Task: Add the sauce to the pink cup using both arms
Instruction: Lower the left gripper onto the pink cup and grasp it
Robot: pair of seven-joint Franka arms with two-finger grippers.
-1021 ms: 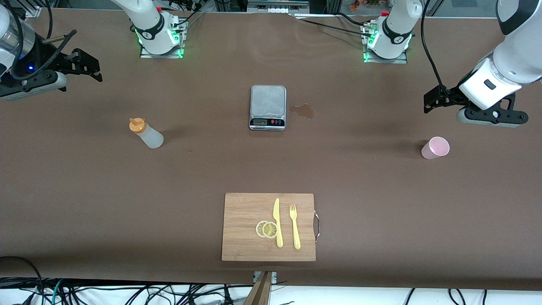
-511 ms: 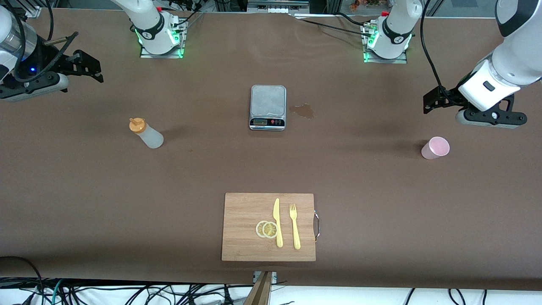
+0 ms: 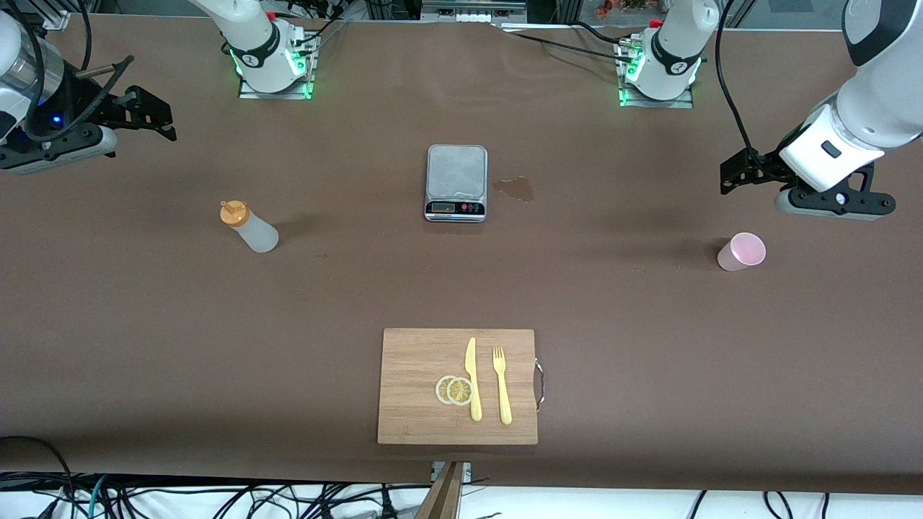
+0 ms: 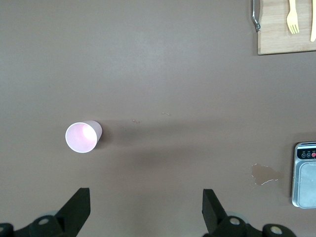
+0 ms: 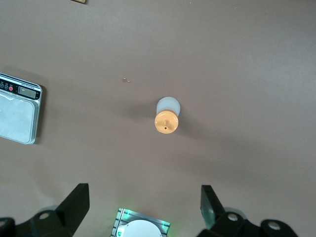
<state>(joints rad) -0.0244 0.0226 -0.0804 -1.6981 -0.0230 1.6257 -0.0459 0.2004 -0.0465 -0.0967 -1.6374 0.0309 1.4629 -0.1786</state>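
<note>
While no writing reads, left gripper (image 3: 737, 174) over table, right gripper (image 3: 153, 114) likewise, jaws wide, empty.

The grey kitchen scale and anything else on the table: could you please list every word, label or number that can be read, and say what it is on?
None can be read.
Grey metal-topped kitchen scale: its small display strip shows nothing legible; the round buttons beside it carry marks too small to read.
Translucent whitish squeeze bottle with orange cap: no label visible.
Light-pink plastic cup: plain.
Wooden cutting board: no print visible.
</note>
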